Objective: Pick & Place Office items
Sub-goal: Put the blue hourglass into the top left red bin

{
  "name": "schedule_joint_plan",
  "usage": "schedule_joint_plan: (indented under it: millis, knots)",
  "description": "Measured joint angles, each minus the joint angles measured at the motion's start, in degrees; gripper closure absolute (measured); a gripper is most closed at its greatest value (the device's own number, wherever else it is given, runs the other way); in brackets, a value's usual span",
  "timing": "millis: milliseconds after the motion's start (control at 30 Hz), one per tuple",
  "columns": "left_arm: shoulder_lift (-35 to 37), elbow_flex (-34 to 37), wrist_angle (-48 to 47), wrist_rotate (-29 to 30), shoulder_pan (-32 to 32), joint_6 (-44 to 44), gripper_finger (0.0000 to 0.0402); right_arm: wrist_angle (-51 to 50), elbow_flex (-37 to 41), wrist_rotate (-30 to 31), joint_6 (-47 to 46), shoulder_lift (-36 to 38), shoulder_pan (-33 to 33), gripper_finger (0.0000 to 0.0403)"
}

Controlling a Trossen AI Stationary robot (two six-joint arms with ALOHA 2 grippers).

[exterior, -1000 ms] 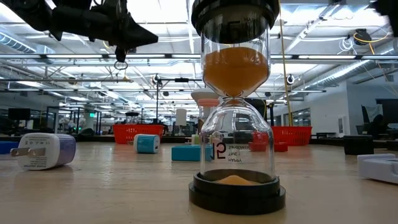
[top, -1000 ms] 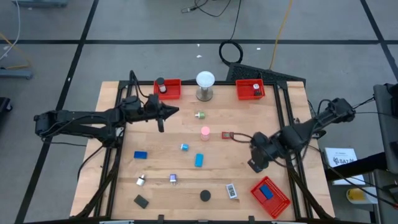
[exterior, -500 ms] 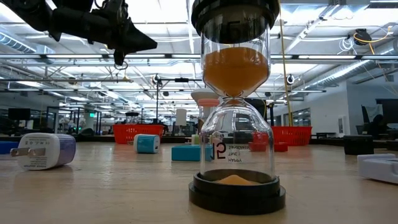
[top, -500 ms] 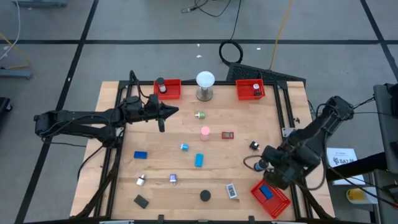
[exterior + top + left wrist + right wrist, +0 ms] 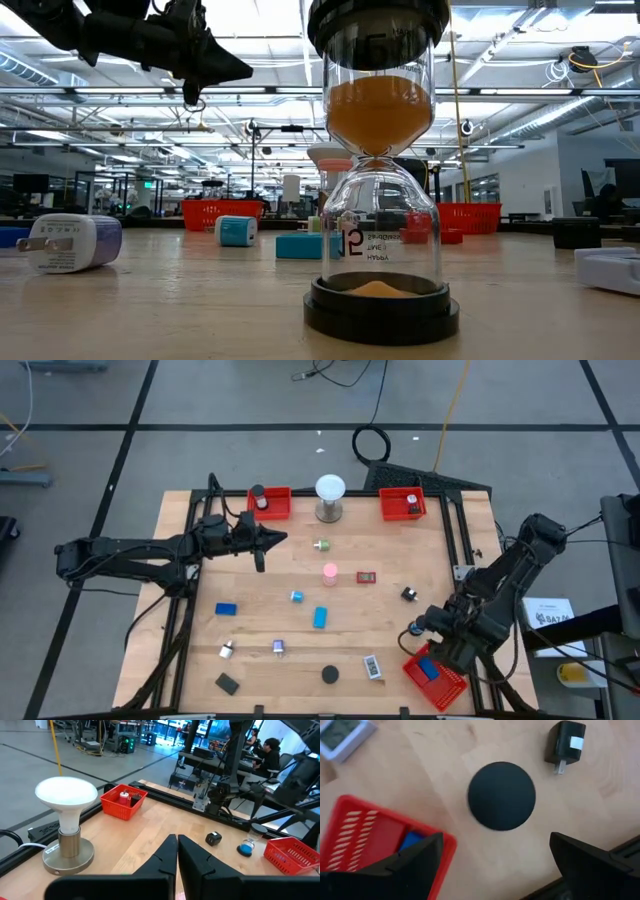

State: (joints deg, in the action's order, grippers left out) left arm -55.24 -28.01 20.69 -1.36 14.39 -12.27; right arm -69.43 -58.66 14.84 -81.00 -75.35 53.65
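Note:
Office items lie scattered on the wooden table: blue blocks [image 5: 226,609] [image 5: 320,617], a pink piece [image 5: 330,571], a red piece [image 5: 366,576], a black charger [image 5: 408,594] [image 5: 565,747] and a small black-topped hourglass [image 5: 417,628] [image 5: 501,795]. My right gripper [image 5: 434,644] [image 5: 495,865] hangs open, pointing down, above that hourglass beside the near-right red tray [image 5: 437,678] [image 5: 350,815], touching nothing. My left gripper [image 5: 276,540] [image 5: 176,854] waits shut and level, high over the far left of the table.
A white globe lamp [image 5: 330,496] stands at the far edge between two red trays [image 5: 270,503] [image 5: 403,504]. The near-right tray holds a blue item [image 5: 410,840]. A white device [image 5: 372,666], a black disc [image 5: 330,674] and a black block [image 5: 228,683] lie near the front edge.
My right gripper has swung from the middle right of the table toward the near right corner and come down, turning at the wrist, ending beside the near-right red tray. The black charger and the small hourglass it stood over now show.

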Motion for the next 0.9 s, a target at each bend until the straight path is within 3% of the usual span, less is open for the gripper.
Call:
schedule_joint_plan:
  millis: [167,400,900]
  knots:
    - [0.0,0.0,0.01,0.03,0.0,-0.46,0.0396,3.43,3.62,4.13,0.14,0.11,0.0,0.0046]
    - [0.0,0.0,0.0,1.95,0.0,-0.94,0.0386,12.9,9.5,4.73,1.11,0.11,-0.02,0.0064]
    - [0.0,-0.04,-0.24,4.01,0.0,-2.84,0.0391,20.1,12.62,9.15,2.75,0.11,-1.52,0.0179]
